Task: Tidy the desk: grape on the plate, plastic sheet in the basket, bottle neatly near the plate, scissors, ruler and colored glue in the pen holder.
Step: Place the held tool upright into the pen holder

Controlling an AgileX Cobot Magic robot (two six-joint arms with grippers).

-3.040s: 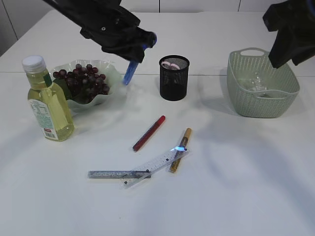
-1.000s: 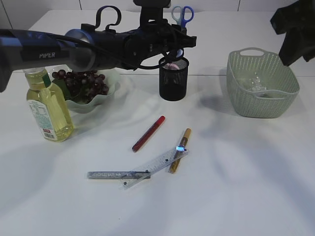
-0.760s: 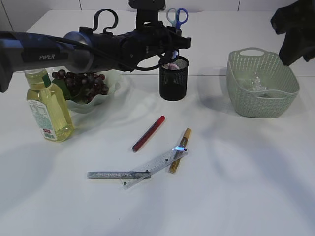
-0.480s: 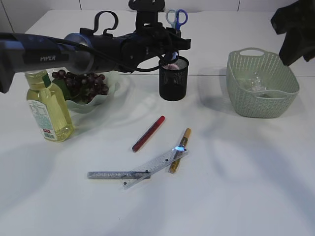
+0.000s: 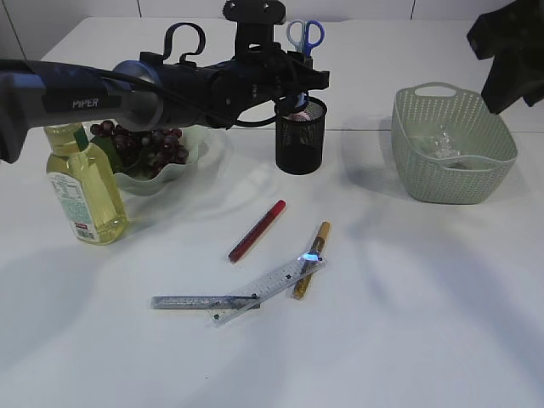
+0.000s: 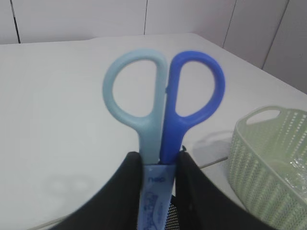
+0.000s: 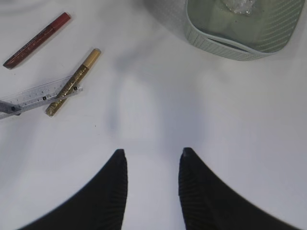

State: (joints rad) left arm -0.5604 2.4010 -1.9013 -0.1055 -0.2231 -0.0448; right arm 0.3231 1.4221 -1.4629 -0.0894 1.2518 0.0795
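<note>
My left gripper is shut on the scissors, held upright over the black mesh pen holder. In the left wrist view the pale blue and blue handles of the scissors stick up from between the black fingers of that gripper. Grapes lie on the plate, with the bottle beside it. A red glue pen, gold glue pen, clear ruler and grey glue pen lie on the table. My right gripper hangs open and empty above the table.
The pale green basket stands at the right with the crumpled plastic sheet inside. The right wrist view shows the basket, the gold glue pen and the clear ruler. Something pink sits inside the pen holder.
The left gripper with the scissors has swung from above the plate to over the pen holder, then sunk slightly lower and to the left. The right arm stays still.
</note>
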